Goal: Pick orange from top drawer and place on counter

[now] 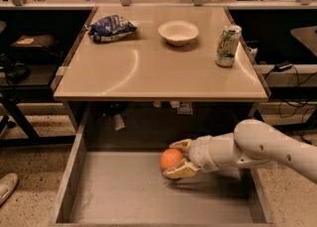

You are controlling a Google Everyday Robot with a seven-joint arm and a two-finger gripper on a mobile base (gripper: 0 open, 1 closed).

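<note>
The orange (170, 158) sits inside the open drawer (119, 194), toward its back edge and a little right of the middle. It lies between the two fingers of the gripper (174, 159), which reaches in from the drawer's right side. One finger (181, 144) lies over the top of the fruit and the other is along its lower front side. The gripper is still closing on the orange. Whether the fruit rests on the drawer bottom or is just clear of it cannot be told; a dark shadow lies on the grey floor right below. The white arm (270, 146) runs from the gripper over the drawer's right wall and out at the right edge of the view.

Above the drawer is the tan surface (163, 75). A blue bag (111, 27) lies near its back left corner. A white bowl (178, 31) stands by the back edge near the middle. A can (227, 46) stands upright close to the right edge.
</note>
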